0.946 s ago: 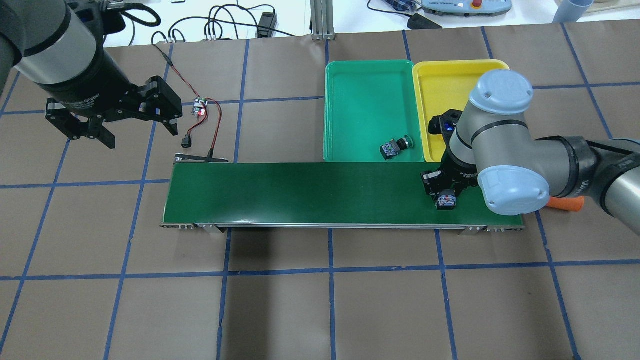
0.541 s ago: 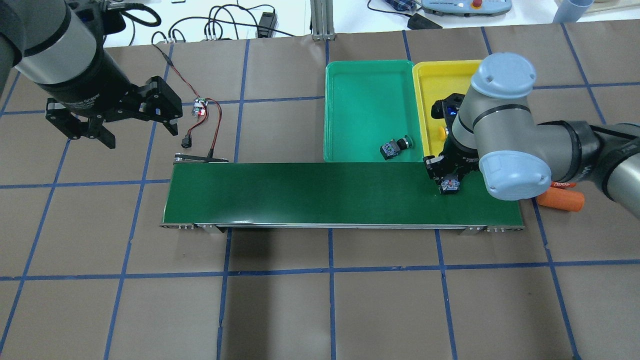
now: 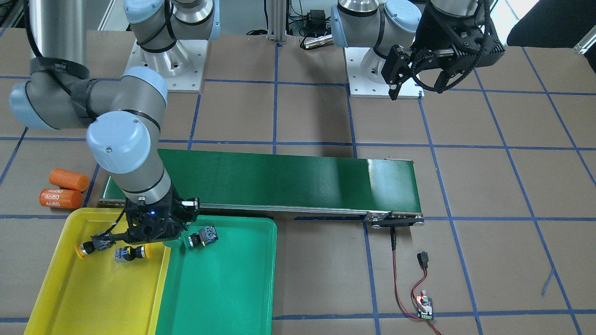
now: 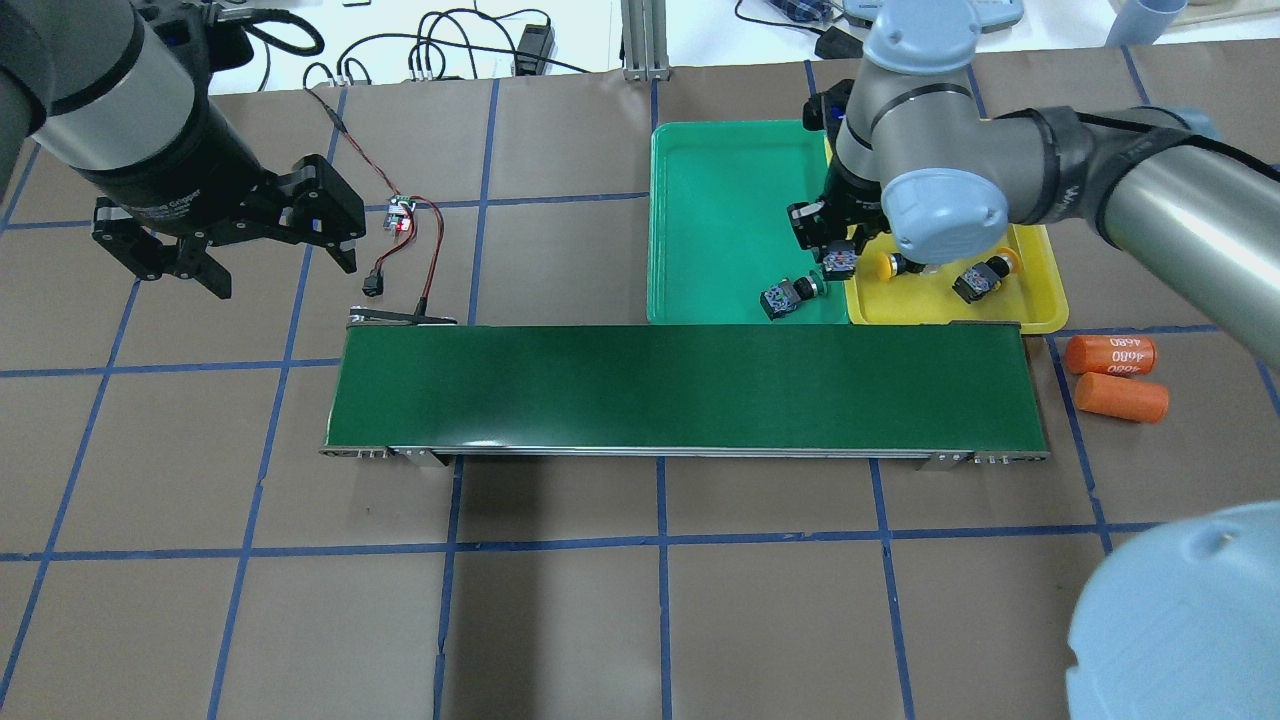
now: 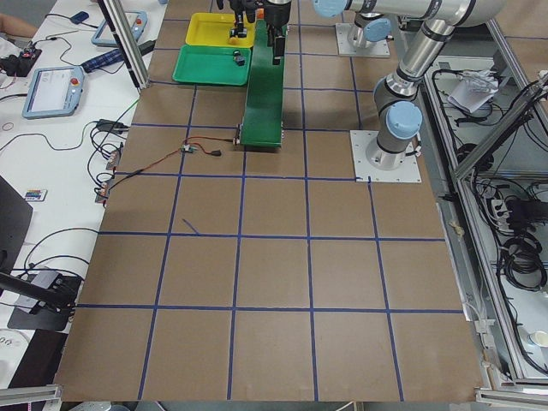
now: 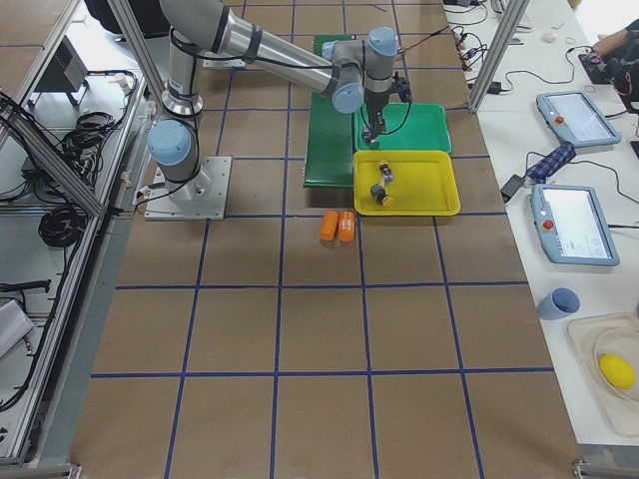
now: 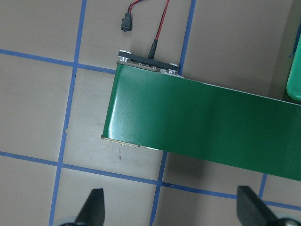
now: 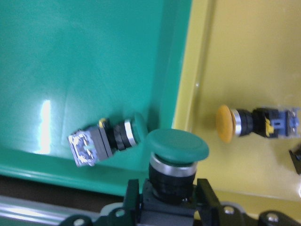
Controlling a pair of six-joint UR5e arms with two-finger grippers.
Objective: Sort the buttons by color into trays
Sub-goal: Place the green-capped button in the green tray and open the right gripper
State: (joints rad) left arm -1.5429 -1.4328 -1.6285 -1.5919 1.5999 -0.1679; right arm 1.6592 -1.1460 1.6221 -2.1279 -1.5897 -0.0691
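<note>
My right gripper point(image 4: 836, 248) is shut on a green-capped button point(image 8: 178, 143) and holds it over the border between the green tray point(image 4: 730, 127) and the yellow tray point(image 4: 1042, 300). It also shows in the right wrist view point(image 8: 169, 203). Another green button point(image 4: 790, 297) lies on its side in the green tray's near right corner. Two yellow buttons point(image 4: 890, 265) point(image 4: 985, 278) lie in the yellow tray. My left gripper point(image 4: 280, 268) is open and empty, high above the table beyond the belt's left end.
The long dark-green conveyor belt point(image 4: 680, 385) runs along the trays' near edge. Two orange cylinders point(image 4: 1110, 353) point(image 4: 1120, 397) lie off its right end. A small circuit board with red and black wires point(image 4: 402, 215) lies near its left end.
My right gripper has carried the green button from the belt's right end away from the robot, to the border of the two trays. The left arm has not moved.
</note>
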